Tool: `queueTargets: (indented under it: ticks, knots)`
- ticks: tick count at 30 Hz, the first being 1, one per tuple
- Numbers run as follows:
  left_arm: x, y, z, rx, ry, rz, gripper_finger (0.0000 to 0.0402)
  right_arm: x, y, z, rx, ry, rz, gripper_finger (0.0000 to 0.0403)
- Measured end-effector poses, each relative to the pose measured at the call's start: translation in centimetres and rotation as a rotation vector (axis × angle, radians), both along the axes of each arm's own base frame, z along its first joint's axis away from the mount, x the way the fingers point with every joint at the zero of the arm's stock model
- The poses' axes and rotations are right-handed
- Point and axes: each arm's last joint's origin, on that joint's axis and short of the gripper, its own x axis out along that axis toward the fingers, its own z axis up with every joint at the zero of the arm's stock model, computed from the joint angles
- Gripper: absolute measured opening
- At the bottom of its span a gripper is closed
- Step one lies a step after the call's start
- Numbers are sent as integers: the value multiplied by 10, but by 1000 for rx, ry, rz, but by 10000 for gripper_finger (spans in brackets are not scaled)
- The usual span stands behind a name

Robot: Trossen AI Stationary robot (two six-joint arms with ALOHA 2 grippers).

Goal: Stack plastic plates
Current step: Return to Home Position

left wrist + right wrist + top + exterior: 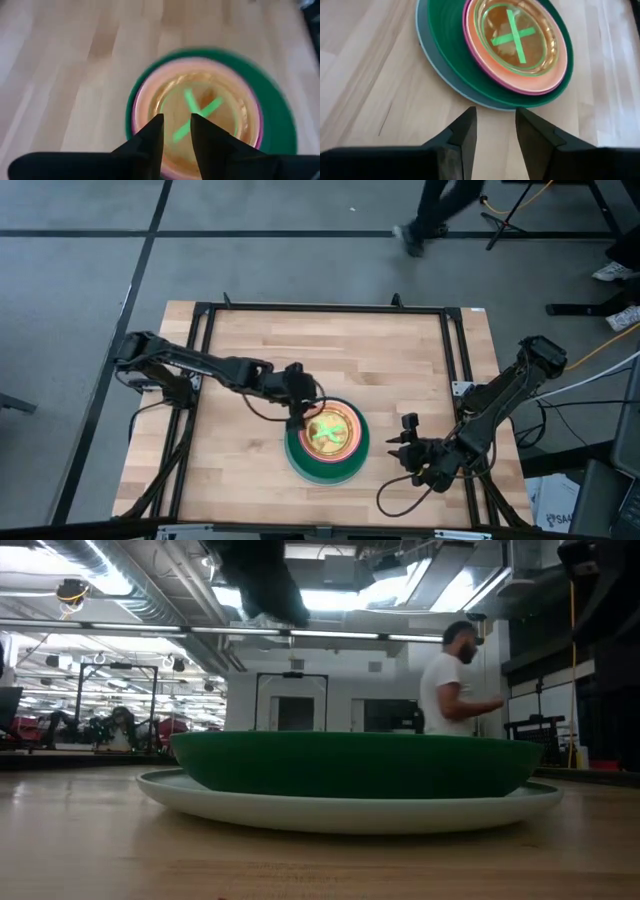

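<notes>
One stack of plates (328, 442) sits in the middle of the table. A light blue plate (437, 65) lies flat on the wood, with a dark green one (445, 35) on it. Above come a magenta rim (485, 67), a peach plate (547, 65) and a translucent orange plate (515, 35) showing a green cross. My left gripper (297, 420) hovers open over the stack's left rim, and its wrist view (176, 125) looks down on the plates. My right gripper (405, 442) is open, well above the table just right of the stack (495, 117).
A black frame (452, 360) runs around the wooden table top. Bare wood (240, 470) lies on all sides of the stack. In the low view the green plate (350, 765) fills the foreground. A person (450, 680) stands beyond the table's far edge.
</notes>
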Motion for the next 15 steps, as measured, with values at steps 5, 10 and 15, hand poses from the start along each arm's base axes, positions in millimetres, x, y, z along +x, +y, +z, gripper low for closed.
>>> queueTargets:
  ticks: [5,10,15]
  knots:
    - [-17,-4,-11,39,-208,-125,89,4,-9,8,21,14,43,127]
    - [-42,2,-30,51,-373,-175,89,8,-31,15,117,-24,113,124]
    - [-63,13,-53,113,-331,-71,89,4,-70,14,215,-106,127,91]
